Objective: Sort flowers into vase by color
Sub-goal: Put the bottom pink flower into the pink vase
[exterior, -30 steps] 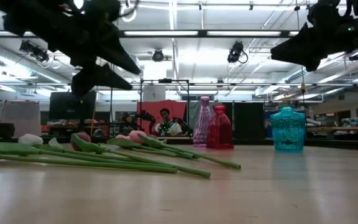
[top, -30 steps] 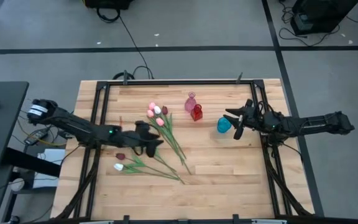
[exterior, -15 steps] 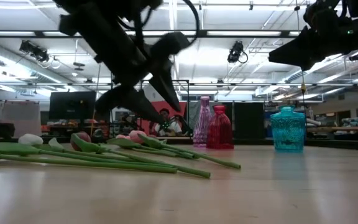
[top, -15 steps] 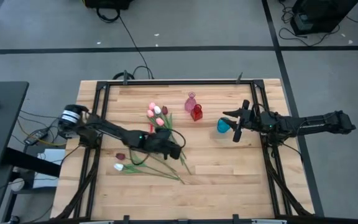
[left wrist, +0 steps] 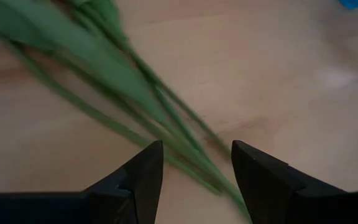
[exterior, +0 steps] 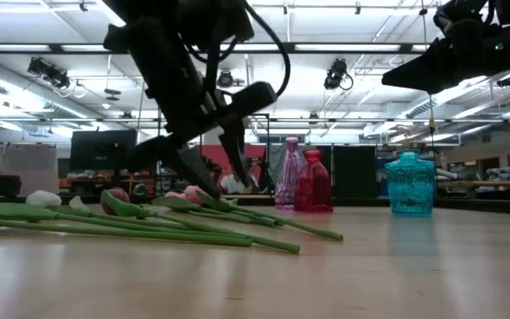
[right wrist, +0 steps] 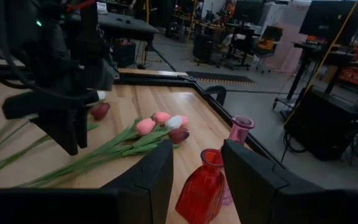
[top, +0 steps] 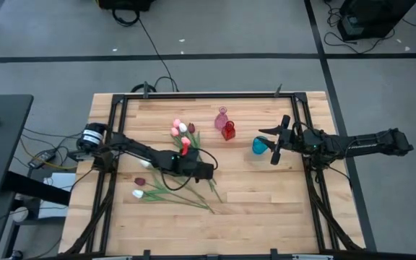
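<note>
Several artificial tulips lie flat on the wooden table in two bunches. One bunch (top: 193,155) has pink, white and maroon heads (right wrist: 163,124) near the table's middle, its stems running toward the near right. The other bunch (top: 168,193) lies nearer the left, with white and maroon heads. My left gripper (top: 208,173) hangs open just above the first bunch's stems (left wrist: 166,118), fingers pointing down (exterior: 224,184). My right gripper (top: 273,144) is open beside the teal vase (top: 260,146), above the table (exterior: 432,71). The pink vase (top: 222,118) and the red vase (top: 228,131) stand upright.
The three vases stand in a loose row at the table's far middle (exterior: 312,182). A black metal frame (top: 193,96) rims the table. Bare wood (top: 266,195) lies toward the near right. A person sits in the room behind (exterior: 237,173).
My left gripper has moved a little toward the table's right and has come down over the lower stems of the pink and white bunch, turning as it went. The flowers have stayed where they were.
</note>
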Available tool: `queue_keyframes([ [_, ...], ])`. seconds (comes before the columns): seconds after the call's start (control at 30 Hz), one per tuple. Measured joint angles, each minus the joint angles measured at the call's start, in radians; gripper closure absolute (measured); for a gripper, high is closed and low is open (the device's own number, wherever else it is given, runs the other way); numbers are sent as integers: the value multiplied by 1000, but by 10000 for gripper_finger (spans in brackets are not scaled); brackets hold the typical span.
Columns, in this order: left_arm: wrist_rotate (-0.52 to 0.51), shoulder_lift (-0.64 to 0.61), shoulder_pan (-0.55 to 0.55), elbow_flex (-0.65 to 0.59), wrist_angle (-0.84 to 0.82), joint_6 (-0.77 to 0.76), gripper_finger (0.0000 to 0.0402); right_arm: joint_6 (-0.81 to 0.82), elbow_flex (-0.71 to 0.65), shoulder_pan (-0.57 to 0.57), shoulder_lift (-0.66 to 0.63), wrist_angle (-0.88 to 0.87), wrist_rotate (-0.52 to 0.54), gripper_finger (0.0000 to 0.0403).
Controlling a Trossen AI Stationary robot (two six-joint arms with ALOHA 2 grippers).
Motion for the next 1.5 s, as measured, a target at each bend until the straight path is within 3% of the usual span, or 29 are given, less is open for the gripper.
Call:
queue_keyframes([
  [0.13, 49, 29, 30, 0, 14, -17, 206, -9, 0, 0, 13, 14, 0, 252],
  [0.47, 51, 54, 77, 0, 13, 23, 216, -9, -1, -2, 71, 84, -2, 252],
  [0.57, 63, 75, 83, 3, 15, 50, 248, -9, -1, -2, 92, 107, -2, 252],
  [0.77, 51, 78, 84, 2, 13, 124, 366, -9, -1, -2, 135, 123, -2, 252],
  [0.83, 50, 65, 84, 0, 11, 154, 388, -9, -1, -2, 147, 135, -1, 252],
  [1.13, 29, -57, 84, -2, -111, 315, 385, -9, -1, -2, 166, 147, -1, 252],
  [1.33, 18, -164, 84, -2, -228, 589, 385, -9, -1, -2, 160, 146, -1, 252],
  [1.5, 97, -228, 84, -2, -325, 773, 380, -7, 0, -3, 159, 170, 5, 252],
])
